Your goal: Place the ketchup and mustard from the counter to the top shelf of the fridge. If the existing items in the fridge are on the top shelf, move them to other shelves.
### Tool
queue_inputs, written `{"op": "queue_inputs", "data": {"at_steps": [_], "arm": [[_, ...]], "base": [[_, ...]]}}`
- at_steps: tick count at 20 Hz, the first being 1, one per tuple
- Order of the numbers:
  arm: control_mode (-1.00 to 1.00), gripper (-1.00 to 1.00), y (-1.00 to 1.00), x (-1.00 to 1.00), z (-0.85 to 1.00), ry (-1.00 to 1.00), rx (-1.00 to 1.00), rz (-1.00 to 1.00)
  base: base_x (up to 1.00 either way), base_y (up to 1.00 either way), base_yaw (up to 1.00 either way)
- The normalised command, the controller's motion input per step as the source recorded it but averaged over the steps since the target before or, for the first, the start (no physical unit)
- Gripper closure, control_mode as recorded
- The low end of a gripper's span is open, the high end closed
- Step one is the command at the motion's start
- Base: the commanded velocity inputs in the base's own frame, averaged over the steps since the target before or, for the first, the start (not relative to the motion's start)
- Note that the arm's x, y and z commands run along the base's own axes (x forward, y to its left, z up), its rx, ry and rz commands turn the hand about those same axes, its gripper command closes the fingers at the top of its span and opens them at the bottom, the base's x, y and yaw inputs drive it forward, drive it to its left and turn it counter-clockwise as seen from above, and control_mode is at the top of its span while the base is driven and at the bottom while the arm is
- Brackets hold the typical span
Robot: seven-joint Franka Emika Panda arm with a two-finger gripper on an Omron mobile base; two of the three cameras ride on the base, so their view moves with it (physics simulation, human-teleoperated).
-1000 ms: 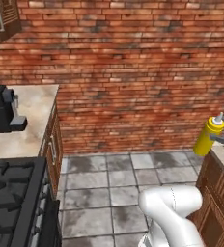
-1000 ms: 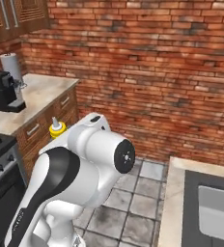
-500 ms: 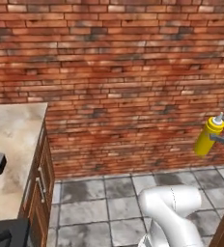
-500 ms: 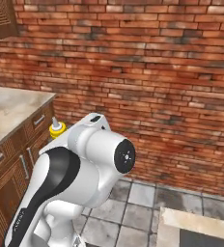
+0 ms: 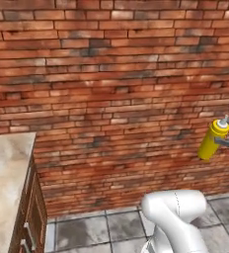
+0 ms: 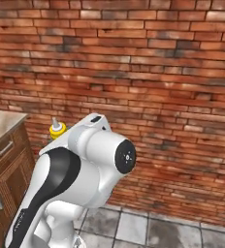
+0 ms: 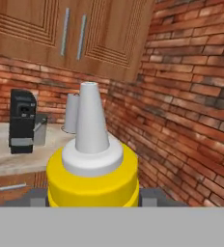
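Observation:
The mustard, a yellow squeeze bottle with a pale pointed nozzle, hangs in the air in front of the brick wall, tilted a little. My gripper is shut on it from the right edge of the left base view. Seen from the right base, just the mustard's cap peeks out behind my arm. The hand view looks down the mustard, with a dark fingertip on each side of its body. The counter lies at the left. The ketchup and the fridge are out of view.
A brick wall faces the base, with grey floor tiles below it. Brown cabinets stand under the counter. In the hand view a black coffee machine sits on the counter under wooden wall cupboards.
The whole picture has shifted: the base has driven forward, and the stove and coffee machine have slid out to the left. The mustard stays in my gripper, in the same spot relative to the arm.

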Motion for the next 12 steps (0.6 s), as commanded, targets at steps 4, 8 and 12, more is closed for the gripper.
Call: {"op": "queue_inputs", "data": {"at_steps": [4,8,12], "arm": [[1.0,1.0,0.0,0.0,0.0,0.0,0.0,0.0],[1.0,1.0,0.0,0.0,0.0,0.0,0.0,0.0],[1.0,1.0,0.0,0.0,0.0,0.0,0.0,0.0]], "base": [[0.97,-0.11,-0.46],[0.78,-0.02,-0.61],[0.62,0.0,-0.67]]}}
